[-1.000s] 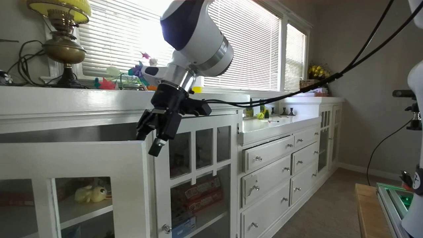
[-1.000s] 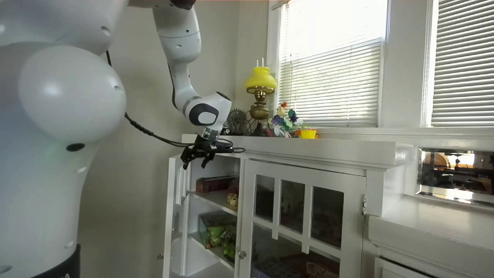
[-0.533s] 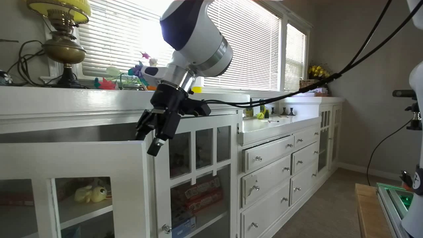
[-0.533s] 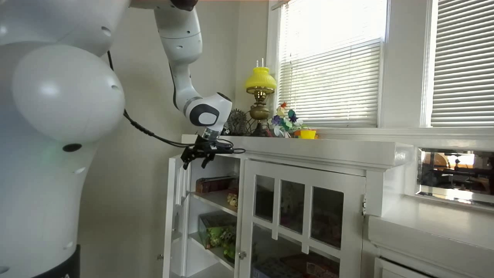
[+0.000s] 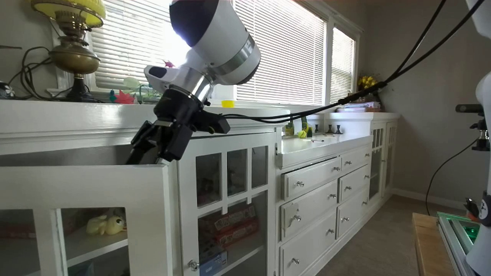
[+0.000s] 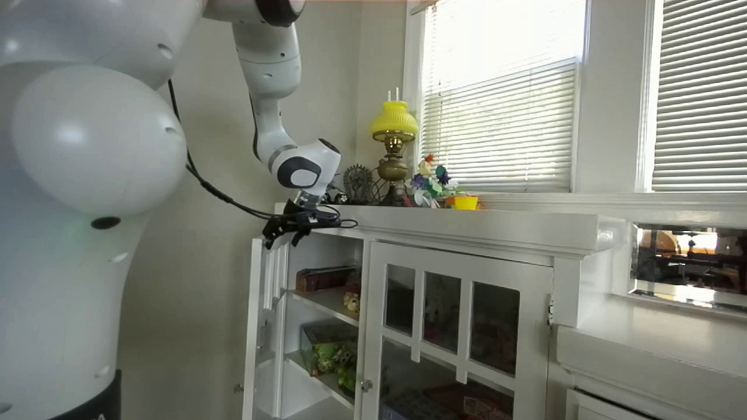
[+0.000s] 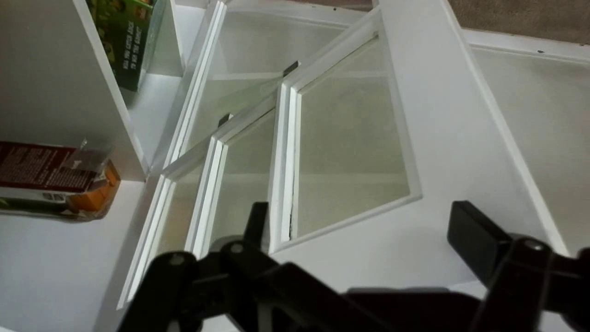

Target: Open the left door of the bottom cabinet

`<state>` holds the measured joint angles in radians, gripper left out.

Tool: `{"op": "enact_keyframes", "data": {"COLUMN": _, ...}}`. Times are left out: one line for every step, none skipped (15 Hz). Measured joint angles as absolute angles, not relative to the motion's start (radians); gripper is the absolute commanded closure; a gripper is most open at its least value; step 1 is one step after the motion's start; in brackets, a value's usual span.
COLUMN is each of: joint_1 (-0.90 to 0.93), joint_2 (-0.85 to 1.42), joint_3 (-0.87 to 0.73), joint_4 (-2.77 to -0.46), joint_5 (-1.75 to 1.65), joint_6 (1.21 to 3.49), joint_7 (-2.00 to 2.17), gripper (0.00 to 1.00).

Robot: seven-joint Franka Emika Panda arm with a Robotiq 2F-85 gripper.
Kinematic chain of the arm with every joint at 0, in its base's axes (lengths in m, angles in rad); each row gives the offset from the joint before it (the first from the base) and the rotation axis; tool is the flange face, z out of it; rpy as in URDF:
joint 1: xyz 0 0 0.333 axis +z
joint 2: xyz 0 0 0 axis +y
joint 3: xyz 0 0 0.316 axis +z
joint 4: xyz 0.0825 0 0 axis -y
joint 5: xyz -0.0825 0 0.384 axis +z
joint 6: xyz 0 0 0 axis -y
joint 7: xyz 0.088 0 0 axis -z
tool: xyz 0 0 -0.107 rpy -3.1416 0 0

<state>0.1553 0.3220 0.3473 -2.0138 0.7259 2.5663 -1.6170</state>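
The left door (image 5: 149, 226) of the white bottom cabinet (image 5: 96, 119) stands partly open. In an exterior view its edge (image 6: 251, 326) sticks out and the shelves show. My gripper (image 5: 147, 159) is at the door's top, with its fingertips partly hidden behind the top edge. In an exterior view the gripper (image 6: 282, 240) hangs just below the countertop, at the opening. In the wrist view the open gripper (image 7: 368, 230) has its jaws wide apart, with the door's inner face (image 7: 438, 138) beyond and nothing held. I cannot tell whether a finger touches the door.
The right glazed door (image 6: 534, 338) is shut. A brass lamp (image 5: 74, 59) and paper flowers (image 6: 429, 182) stand on top near the arm. Boxes, one green (image 7: 124, 41) and one dark red (image 7: 41, 170), lie on the shelves. White drawers (image 5: 310, 211) adjoin.
The gripper has moved left in both exterior views, and slightly up, so its fingers are now behind the door's top edge. The door's free edge has shifted slightly outward.
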Motion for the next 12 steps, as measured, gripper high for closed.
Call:
{"op": "enact_keyframes", "data": {"joint_1": 0.154, "joint_2": 0.329, "joint_3": 0.357, "joint_4": -2.003, "joint_5": 0.736, "joint_6": 2.566, "joint_7": -1.628, "gripper": 0.0}}
{"op": "enact_keyframes", "data": {"joint_1": 0.153, "joint_2": 0.337, "joint_3": 0.366, "joint_4": -1.993, "joint_5": 0.748, "joint_6": 2.566, "joint_7": -1.643, "gripper": 0.0}}
{"op": "enact_keyframes", "data": {"joint_1": 0.152, "joint_2": 0.345, "joint_3": 0.376, "joint_4": -1.983, "joint_5": 0.761, "joint_6": 2.566, "joint_7": -1.659, "gripper": 0.0}}
{"op": "enact_keyframes", "data": {"joint_1": 0.151, "joint_2": 0.354, "joint_3": 0.386, "joint_4": -1.975, "joint_5": 0.779, "joint_6": 2.566, "joint_7": -1.674, "gripper": 0.0}}
{"op": "enact_keyframes", "data": {"joint_1": 0.15, "joint_2": 0.364, "joint_3": 0.396, "joint_4": -1.966, "joint_5": 0.796, "joint_6": 2.564, "joint_7": -1.692, "gripper": 0.0}}
{"op": "enact_keyframes", "data": {"joint_1": 0.15, "joint_2": 0.375, "joint_3": 0.407, "joint_4": -1.956, "joint_5": 0.815, "joint_6": 2.562, "joint_7": -1.707, "gripper": 0.0}}
{"op": "enact_keyframes", "data": {"joint_1": 0.151, "joint_2": 0.387, "joint_3": 0.417, "joint_4": -1.947, "joint_5": 0.83, "joint_6": 2.557, "joint_7": -1.721, "gripper": 0.0}}
{"op": "enact_keyframes", "data": {"joint_1": 0.152, "joint_2": 0.399, "joint_3": 0.427, "joint_4": -1.937, "joint_5": 0.842, "joint_6": 2.551, "joint_7": -1.732, "gripper": 0.0}}
{"op": "enact_keyframes", "data": {"joint_1": 0.156, "joint_2": 0.414, "joint_3": 0.436, "joint_4": -1.926, "joint_5": 0.852, "joint_6": 2.544, "joint_7": -1.739, "gripper": 0.0}}
{"op": "enact_keyframes", "data": {"joint_1": 0.161, "joint_2": 0.428, "joint_3": 0.442, "joint_4": -1.915, "joint_5": 0.856, "joint_6": 2.542, "joint_7": -1.741, "gripper": 0.0}}
{"op": "enact_keyframes", "data": {"joint_1": 0.169, "joint_2": 0.444, "joint_3": 0.448, "joint_4": -1.903, "joint_5": 0.856, "joint_6": 2.542, "joint_7": -1.741, "gripper": 0.0}}
{"op": "enact_keyframes", "data": {"joint_1": 0.179, "joint_2": 0.459, "joint_3": 0.451, "joint_4": -1.89, "joint_5": 0.856, "joint_6": 2.542, "joint_7": -1.741, "gripper": 0.0}}
